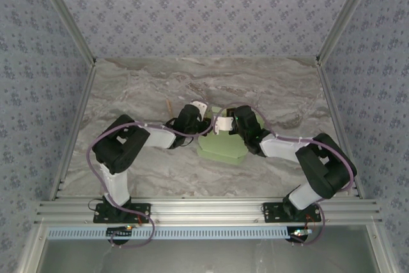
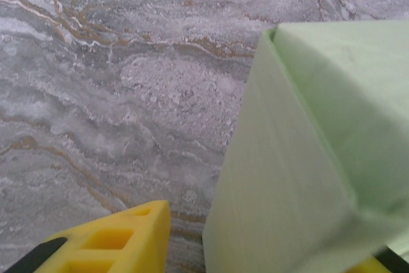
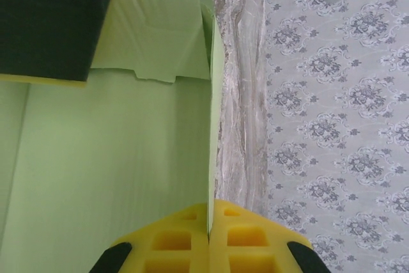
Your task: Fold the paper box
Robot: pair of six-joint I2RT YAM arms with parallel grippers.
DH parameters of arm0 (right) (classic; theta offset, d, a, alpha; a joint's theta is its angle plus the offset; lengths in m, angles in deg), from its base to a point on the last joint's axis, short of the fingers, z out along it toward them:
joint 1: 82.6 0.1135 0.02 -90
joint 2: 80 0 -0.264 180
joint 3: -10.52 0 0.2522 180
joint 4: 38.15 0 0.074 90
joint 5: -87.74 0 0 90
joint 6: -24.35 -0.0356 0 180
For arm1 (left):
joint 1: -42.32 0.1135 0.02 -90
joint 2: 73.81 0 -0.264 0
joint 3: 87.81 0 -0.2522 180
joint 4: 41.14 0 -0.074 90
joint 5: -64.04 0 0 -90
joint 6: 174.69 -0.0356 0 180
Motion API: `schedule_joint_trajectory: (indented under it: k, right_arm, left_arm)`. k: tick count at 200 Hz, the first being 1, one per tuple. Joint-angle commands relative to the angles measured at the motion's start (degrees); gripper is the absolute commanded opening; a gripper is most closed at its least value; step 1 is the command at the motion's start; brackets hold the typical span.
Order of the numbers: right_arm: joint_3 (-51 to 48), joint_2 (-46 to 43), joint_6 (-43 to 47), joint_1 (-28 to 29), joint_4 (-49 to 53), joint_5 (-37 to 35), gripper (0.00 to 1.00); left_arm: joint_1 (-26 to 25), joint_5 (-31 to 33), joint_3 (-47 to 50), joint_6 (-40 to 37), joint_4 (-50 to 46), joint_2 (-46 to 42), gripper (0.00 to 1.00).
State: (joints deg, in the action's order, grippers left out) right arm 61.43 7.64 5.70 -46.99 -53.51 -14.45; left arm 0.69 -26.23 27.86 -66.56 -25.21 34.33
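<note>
Presently we find the right end effector (image 3: pixel 209 247) clamped on the pale-green card paper box (image 1: pixel 220 148) to hold a wall upright; the left end effector (image 2: pixel 265 241) straddles its corner, grip unconfirmed.

Left arm (image 1: pixel 121 148) reaches toward one o'clock with left gripper (image 1: pixel 204 114) parted, right arm (image 1: pixel 319 164) toward eleven o'clock, right gripper (image 3: pixel 209 222) pinching the paper box (image 3: pixel 115 171).

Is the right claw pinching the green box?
Yes, the right claw is shut on a thin upright wall of the paper box.
</note>
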Motion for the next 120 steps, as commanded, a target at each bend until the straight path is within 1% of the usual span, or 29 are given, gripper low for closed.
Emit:
schedule_joint_trajectory:
  k: [1,51,72,96,120]
  right_arm:
    - [-0.1,-1.9,-0.1,0.6,4.2,2.2,0.00]
    - [-0.1,-2.6,-1.2,1.1,5.3,3.8,0.00]
    - [-0.1,-2.5,-1.9,1.4,6.1,4.2,0.00]
    - [-0.3,-2.5,-2.8,1.9,6.4,4.0,0.00]
    - [-0.4,-2.4,-4.4,2.7,6.6,4.0,0.00]
  left_arm:
    - [0.7,4.3,-2.2,0.2,0.6,1.0,0.33]
    - [0.7,8.9,-2.9,2.5,0.1,2.2,0.18]
    - [0.7,10.6,-3.6,4.3,-1.2,2.5,0.16]
    - [0.7,12.8,-3.9,8.1,-1.5,2.3,0.17]
    - [0.2,16.3,-5.3,11.1,-3.5,1.9,0.17]
